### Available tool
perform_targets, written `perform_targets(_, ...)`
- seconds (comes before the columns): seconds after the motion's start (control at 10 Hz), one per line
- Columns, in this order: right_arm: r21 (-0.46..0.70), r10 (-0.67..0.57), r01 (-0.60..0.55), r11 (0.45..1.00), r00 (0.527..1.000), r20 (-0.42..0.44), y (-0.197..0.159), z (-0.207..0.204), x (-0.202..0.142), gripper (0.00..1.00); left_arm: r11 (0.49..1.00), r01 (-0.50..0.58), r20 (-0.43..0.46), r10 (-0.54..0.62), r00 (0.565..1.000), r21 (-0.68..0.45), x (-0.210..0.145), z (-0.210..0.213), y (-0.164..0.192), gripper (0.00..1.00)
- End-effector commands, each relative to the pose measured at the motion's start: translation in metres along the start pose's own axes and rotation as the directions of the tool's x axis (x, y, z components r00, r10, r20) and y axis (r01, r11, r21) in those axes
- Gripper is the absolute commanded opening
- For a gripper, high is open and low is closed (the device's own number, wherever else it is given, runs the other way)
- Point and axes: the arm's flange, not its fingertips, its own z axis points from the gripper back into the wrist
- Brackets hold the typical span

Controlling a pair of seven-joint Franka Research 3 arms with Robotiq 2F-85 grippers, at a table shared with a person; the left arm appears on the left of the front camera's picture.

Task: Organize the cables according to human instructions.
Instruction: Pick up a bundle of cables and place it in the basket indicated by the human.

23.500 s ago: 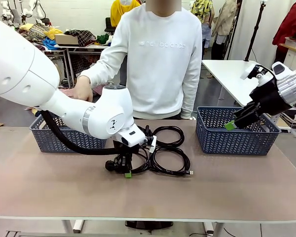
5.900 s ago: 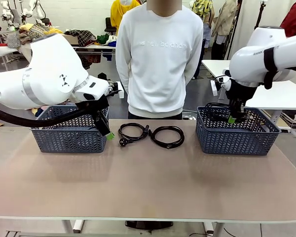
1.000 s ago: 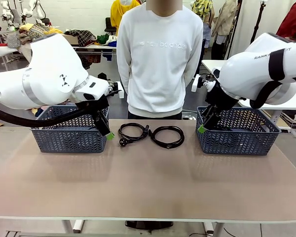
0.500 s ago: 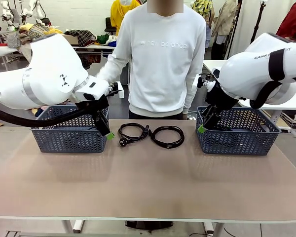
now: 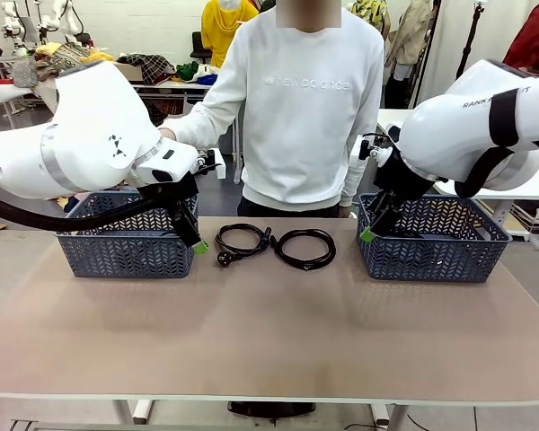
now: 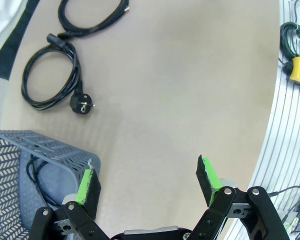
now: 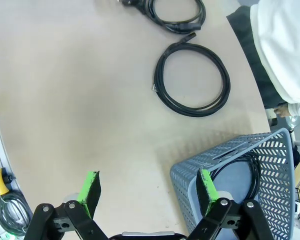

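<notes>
Both arms look to be waiting on the person's call. The left gripper (image 5: pixel 198 241) is hovering w/ its green-padded fingers spread wide and nothing btw them, at the inner front corner of the left blue-grey perforated plastic basket (image 5: pixel 117 256). The right gripper (image 5: pixel 368 232) is hanging the same way, spread and empty, at the near inner corner of the right blue-grey perforated plastic basket (image 5: pixel 440 260). Each is prob sitting beside its own basket so either one can go for a cable once it's assigned.

Two thin black coiled cables are lying flat on the brown table top (image 5: pixel 269 332) btw the baskets, toward the far edge, right in front of the person. The black coil with the round plug (image 5: pixel 241 241) is lying on the robot's left and the plain black coil (image 5: pixel 307 248) just beside it on the right. The person in the white sweatshirt is standing behind them, w/ one white sleeve (image 5: pixel 207 112) reaching out toward the left arm. It may be a pointing cue, can't tell.

Count:
- **Cables:** 4 in all. 2 are lying on the table, 1 black coil is sitting in the left basket (image 6: pixel 34 175), and 1 black coil is sitting in the right basket (image 7: pixel 242 158).
- **Other:** 2 baskets, 2 grippers, 1 person at the table.

Going by that split, the sorting is looking approx half done
</notes>
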Motion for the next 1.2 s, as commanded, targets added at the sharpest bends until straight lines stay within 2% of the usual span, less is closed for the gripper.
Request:
perform_targets(0.0, -0.002, 0.001, -0.001, 1.000, 1.000, 0.000, 0.000, 0.000, 0.001, 1.00, 1.000, -0.005, -0.002, 0.005, 1.000, 0.001, -0.002, 0.001, 0.001, 1.00)
perform_targets(0.8, -0.002, 0.001, -0.001, 1.000, 1.000, 0.000, 0.000, 0.000, 0.001, 1.00, 1.000, 0.000, 0.000, 0.000, 1.000, 0.000, 0.000, 0.000, 0.000, 1.00)
perform_targets(1.1, -0.002, 0.001, -0.001, 1.000, 1.000, 0.000, 0.000, 0.000, 0.001, 1.00, 1.000, -0.003, -0.128, 0.003, 0.992, 0.003, 0.048, -0.010, 0.011, 1.00)
